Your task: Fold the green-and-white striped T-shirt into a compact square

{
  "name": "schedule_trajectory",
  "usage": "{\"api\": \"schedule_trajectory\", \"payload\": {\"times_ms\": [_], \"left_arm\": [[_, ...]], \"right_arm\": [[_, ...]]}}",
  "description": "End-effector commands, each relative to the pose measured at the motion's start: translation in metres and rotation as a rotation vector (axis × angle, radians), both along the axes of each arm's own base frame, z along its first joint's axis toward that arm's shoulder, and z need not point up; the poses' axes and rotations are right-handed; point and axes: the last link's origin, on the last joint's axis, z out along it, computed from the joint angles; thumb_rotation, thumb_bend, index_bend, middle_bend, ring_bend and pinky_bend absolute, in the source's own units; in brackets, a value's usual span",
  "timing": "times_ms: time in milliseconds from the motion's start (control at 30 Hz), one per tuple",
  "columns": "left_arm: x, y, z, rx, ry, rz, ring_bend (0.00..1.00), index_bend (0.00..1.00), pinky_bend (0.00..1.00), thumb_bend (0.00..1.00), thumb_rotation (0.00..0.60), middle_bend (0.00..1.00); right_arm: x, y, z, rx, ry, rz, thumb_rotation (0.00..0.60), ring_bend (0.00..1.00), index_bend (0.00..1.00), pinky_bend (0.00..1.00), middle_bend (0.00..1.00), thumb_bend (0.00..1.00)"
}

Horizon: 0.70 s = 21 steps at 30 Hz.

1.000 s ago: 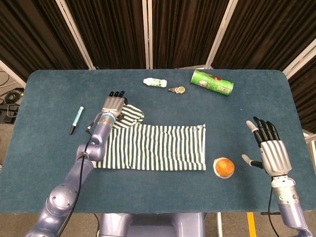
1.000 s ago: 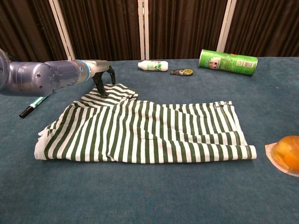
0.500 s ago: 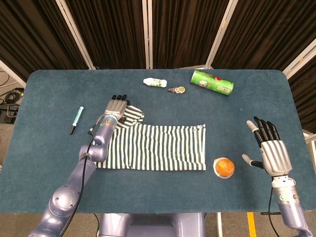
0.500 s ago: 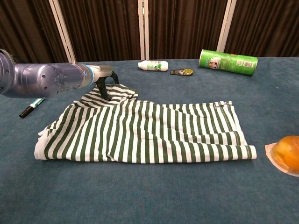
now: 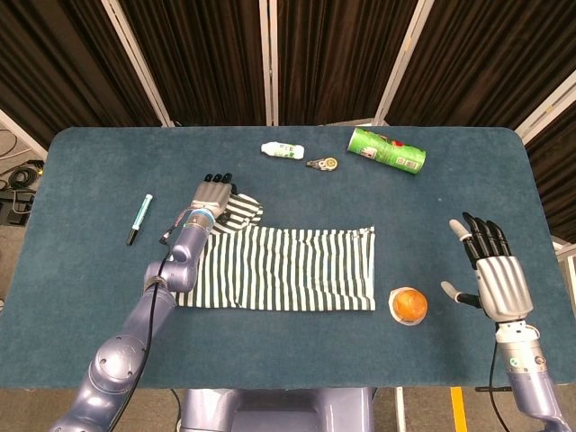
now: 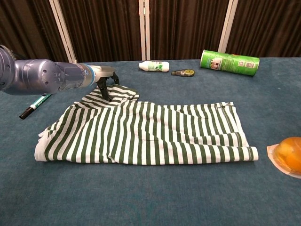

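Shirt [image 5: 283,268] lies half-folded, flat on the bench [image 5: 81,288] — its sleeve sticks out at the far left corner. Left hand [image 5: 210,194] rests fingers-down on that sleeve, whether grasping it I cannot tell. Right hand [image 5: 492,277] hovers — fingers spread, released.

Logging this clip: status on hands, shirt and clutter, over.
Left hand down on the shirt's sleeve, grip unclear. Right hand open, off to the side. Shirt a flat band, not yet square. Orange sits close by its right end.
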Motion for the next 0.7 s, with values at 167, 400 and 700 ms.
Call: {"api": "schedule_trajectory", "payload": {"times_ms": [167, 400, 700], "left_arm": [[0.0036, 0.0018, 0.0021, 0.006, -0.009, -0.011, 0.00, 0.74, 0.00, 0.45, 0.600, 0.00], [0.0041, 0.0020, 0.0032, 0.015, -0.033, -0.010, 0.00, 0.77, 0.00, 0.45, 0.600, 0.00], [0.0027, 0.0014, 0.0030, 0.018, -0.035, -0.010, 0.00, 0.82, 0.00, 0.50, 0.600, 0.00]], "right_arm": [[0.0011, 0.0007, 0.0002, 0.000, -0.002, 0.005, 0.600, 0.00, 0.14, 0.00, 0.01, 0.03], [0.0027, 0.0022, 0.0014, -0.003, -0.007, 0.012, 0.600, 0.00, 0.14, 0.00, 0.01, 0.03], [0.0039, 0.0033, 0.0030, -0.007, -0.011, 0.019, 0.600, 0.00, 0.14, 0.00, 0.01, 0.03]]}}
